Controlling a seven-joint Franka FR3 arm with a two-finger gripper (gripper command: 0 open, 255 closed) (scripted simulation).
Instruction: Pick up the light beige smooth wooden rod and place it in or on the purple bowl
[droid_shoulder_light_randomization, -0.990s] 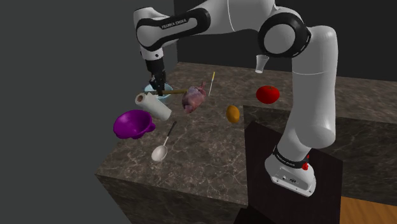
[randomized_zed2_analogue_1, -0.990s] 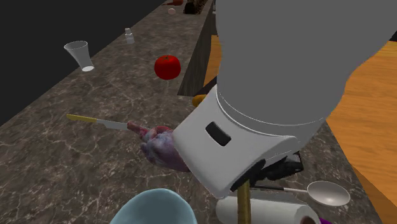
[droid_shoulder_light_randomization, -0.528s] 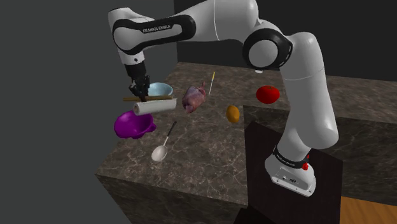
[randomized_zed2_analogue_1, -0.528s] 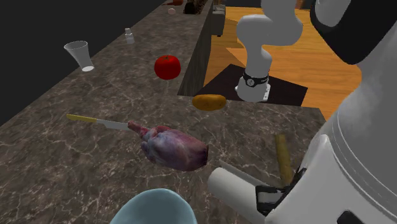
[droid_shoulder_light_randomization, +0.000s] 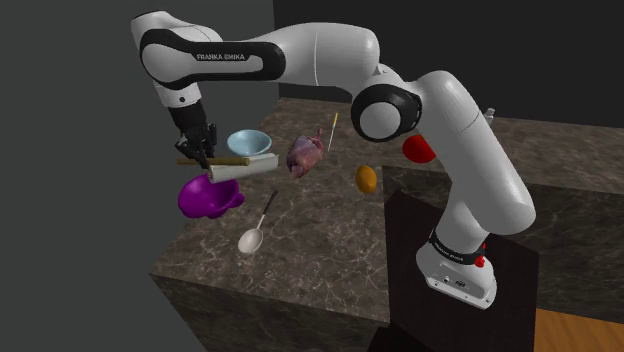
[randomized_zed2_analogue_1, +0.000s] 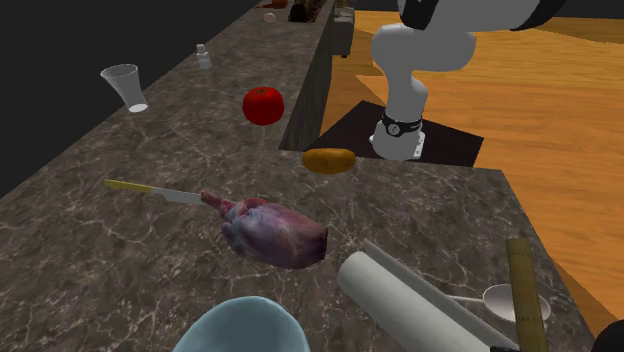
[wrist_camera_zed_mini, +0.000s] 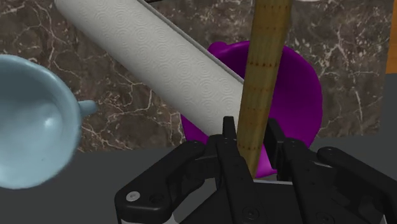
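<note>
Below the black two-finger gripper (wrist_camera_zed_mini: 254, 145) clamping the light beige smooth wooden rod (wrist_camera_zed_mini: 265, 70), the rounded purple bowl (wrist_camera_zed_mini: 296, 95) is sitting (white paper roll (wrist_camera_zed_mini: 146, 57) beside it), so lowering before releasing is looking wisest.

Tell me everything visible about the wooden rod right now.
The rod is a straight, tan, wood-looking stick with faint crosswise marks. The gripper is shut on it, holding it roughly level in the air over the purple bowl. It crosses the white paper towel roll; contact there is unclear.
</note>
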